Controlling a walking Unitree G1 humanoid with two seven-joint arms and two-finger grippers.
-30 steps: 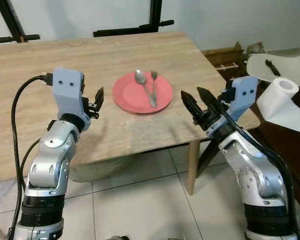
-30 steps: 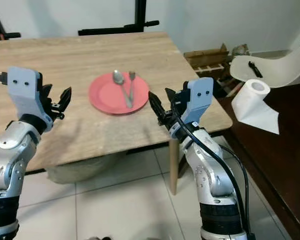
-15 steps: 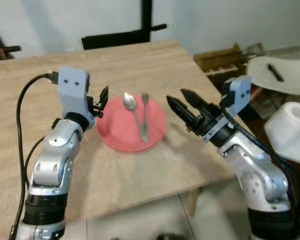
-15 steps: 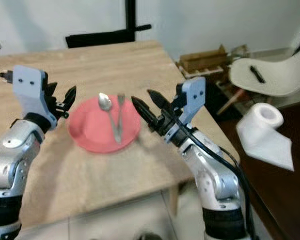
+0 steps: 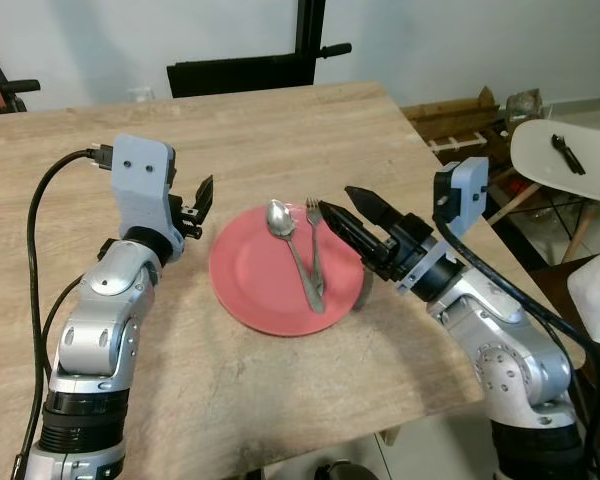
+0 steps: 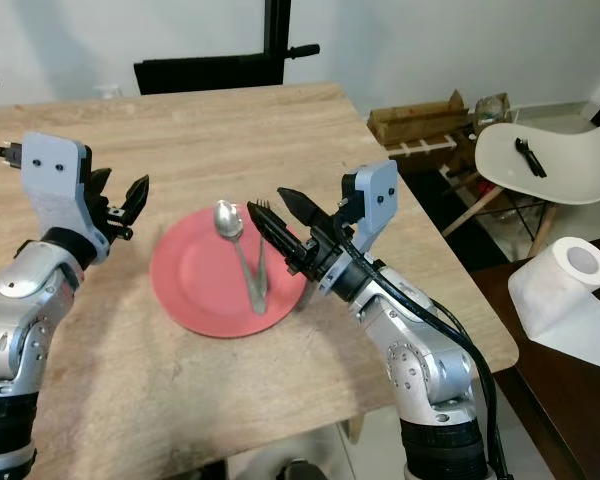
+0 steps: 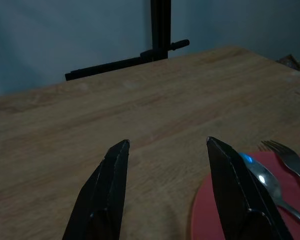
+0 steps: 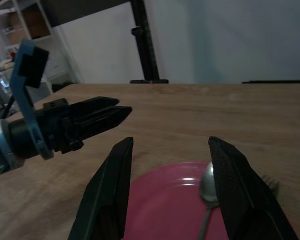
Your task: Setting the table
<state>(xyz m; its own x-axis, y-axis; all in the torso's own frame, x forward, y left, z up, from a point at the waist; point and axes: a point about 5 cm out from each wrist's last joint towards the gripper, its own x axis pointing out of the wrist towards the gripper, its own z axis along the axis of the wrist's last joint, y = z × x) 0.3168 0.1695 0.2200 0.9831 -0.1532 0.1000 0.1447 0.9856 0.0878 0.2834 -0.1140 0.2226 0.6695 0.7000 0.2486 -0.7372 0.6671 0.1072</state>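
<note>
Spoon (image 6: 226,219), fork (image 6: 261,256) — red plate (image 6: 193,290)

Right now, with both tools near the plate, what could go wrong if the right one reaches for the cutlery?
1. The spoon and fork lie close together, crossing at the handles, on the red plate; the open right tool might catch both or push one off.
2. Pressing on the plate's rim could tip or slide it on the wooden table.
3. The open left tool hovers beside the plate; the two arms could collide.
</note>
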